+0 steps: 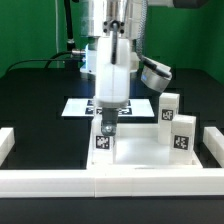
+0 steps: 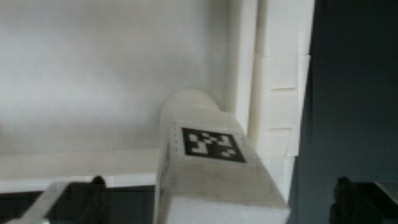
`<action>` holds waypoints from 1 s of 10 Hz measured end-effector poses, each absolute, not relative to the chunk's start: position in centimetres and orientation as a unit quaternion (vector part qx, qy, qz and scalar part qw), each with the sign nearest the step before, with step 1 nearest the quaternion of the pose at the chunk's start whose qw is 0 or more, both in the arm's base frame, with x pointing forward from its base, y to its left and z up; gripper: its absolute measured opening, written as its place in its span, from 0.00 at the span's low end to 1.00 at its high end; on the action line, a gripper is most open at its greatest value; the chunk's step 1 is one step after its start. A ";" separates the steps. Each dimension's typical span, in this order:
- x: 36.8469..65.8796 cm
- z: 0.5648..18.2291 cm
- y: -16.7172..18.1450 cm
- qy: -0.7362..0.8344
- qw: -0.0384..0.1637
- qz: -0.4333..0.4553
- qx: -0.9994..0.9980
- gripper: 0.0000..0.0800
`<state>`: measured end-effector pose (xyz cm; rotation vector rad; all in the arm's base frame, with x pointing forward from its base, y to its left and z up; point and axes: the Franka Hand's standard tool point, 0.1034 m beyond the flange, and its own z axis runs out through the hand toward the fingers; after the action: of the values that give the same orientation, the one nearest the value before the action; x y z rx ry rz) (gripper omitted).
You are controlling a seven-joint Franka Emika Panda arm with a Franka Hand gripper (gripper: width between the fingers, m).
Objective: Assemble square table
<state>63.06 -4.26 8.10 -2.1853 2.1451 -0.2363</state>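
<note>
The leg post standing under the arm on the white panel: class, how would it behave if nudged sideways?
The leg post is tall and narrow, so it would probably tip rather than slide. It looks like rigid moulded plastic, so likely stiff and light. The open end effector straddles it without gripping, and whether it is seated in the panel cannot be told.

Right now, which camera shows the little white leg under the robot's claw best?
The wrist view: the leg post fills the middle, its tag sharp, standing between the open end effector fingers. The exterior view shows the same leg small, its top hidden by the end effector, on the square panel.
</note>
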 end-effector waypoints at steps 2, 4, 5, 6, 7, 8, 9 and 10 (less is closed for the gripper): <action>63.1 8.1 -4.3 0.644 0.029 -0.079 -0.761 0.81; 63.2 8.5 -4.2 0.520 0.010 -0.082 -0.850 0.81; 63.2 8.5 -4.2 0.479 0.005 -0.082 -0.874 0.81; 63.2 8.5 -4.4 0.432 0.000 -0.082 -0.898 0.81; 63.3 8.6 -4.2 0.401 -0.006 -0.081 -0.913 0.81; 63.4 8.7 -4.3 0.341 -0.015 -0.082 -0.936 0.81; 63.4 8.7 -4.4 0.287 -0.023 -0.081 -0.954 0.81; 63.4 8.7 -4.5 0.237 -0.032 -0.080 -0.968 0.81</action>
<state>63.36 -4.45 8.71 -3.1026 0.7606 -0.2552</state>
